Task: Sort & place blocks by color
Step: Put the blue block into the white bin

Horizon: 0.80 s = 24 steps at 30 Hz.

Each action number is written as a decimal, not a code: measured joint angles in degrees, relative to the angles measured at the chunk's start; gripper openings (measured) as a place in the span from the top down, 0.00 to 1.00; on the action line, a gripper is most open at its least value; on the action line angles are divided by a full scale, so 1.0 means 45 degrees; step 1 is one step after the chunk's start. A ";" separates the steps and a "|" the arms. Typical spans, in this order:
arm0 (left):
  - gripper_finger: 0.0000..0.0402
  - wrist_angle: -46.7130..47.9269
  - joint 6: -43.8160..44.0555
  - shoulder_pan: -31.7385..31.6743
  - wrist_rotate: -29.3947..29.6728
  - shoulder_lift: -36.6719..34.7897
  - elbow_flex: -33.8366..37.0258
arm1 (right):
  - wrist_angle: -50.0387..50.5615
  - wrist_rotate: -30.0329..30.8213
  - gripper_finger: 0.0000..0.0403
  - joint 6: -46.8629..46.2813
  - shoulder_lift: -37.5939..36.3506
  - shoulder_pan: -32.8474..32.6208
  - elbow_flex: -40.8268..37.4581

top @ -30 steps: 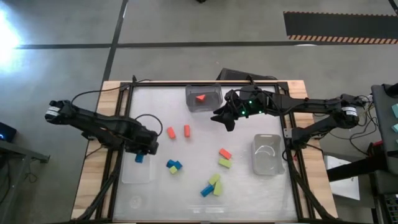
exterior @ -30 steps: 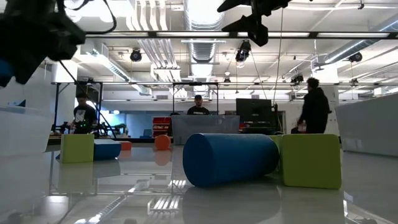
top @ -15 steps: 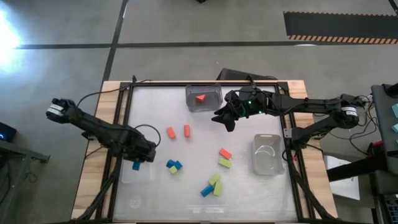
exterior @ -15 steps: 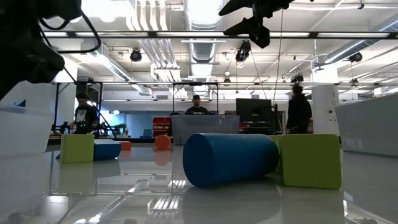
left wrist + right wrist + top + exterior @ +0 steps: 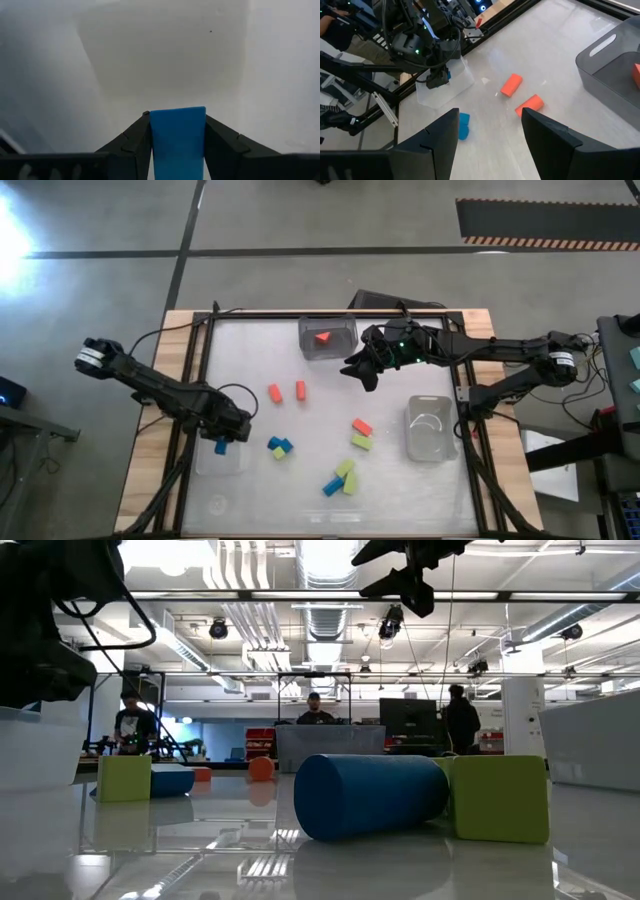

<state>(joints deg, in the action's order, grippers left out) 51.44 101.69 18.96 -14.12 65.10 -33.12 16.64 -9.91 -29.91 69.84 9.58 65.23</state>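
My left gripper (image 5: 221,442) is shut on a blue block (image 5: 177,142) over the clear bin (image 5: 222,460) at the table's left. My right gripper (image 5: 362,370) is open and empty, high over the far middle; it also shows in its own wrist view (image 5: 490,117). Two orange blocks (image 5: 287,391) lie on the table left of it. Two blue blocks with a green one (image 5: 280,447), an orange block (image 5: 362,426) with a green one (image 5: 361,442), and a green and blue cluster (image 5: 343,478) lie nearer. An orange wedge (image 5: 323,337) lies in the far bin (image 5: 328,338). My left gripper pinches the blue block by two opposite sides (image 5: 152,145) between its two fingers, which point down from above. The block stands out past the fingertips, over the bin's floor. I cannot tell whether it touches the floor.
A third clear bin (image 5: 432,428) stands at the table's right. Black frame rails (image 5: 190,380) run along the left and right edges. In the low view a blue cylinder (image 5: 370,795) and a green block (image 5: 500,798) lie close to the camera. People stand in the room behind.
My left gripper has gone toward the table's near-left and down over the left clear bin, carrying the blue block still held between its fingers. My right arm has kept still.
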 joint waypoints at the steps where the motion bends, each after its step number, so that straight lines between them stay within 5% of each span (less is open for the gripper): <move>1: 0.68 -0.0056 0.0000 0.0000 0.0003 0.0000 0.0005 | 0.0000 0.0000 0.49 -0.0005 0.0000 0.0000 0.0000; 24: 0.63 -0.0001 -0.0063 0.0000 0.0008 0.0083 0.0106 | 0.0016 0.0000 0.49 -0.0010 0.0000 0.0000 0.0000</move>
<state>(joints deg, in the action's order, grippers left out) 51.44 101.41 18.96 -14.09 65.47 -32.64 16.71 -9.91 -29.95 69.84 9.58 65.23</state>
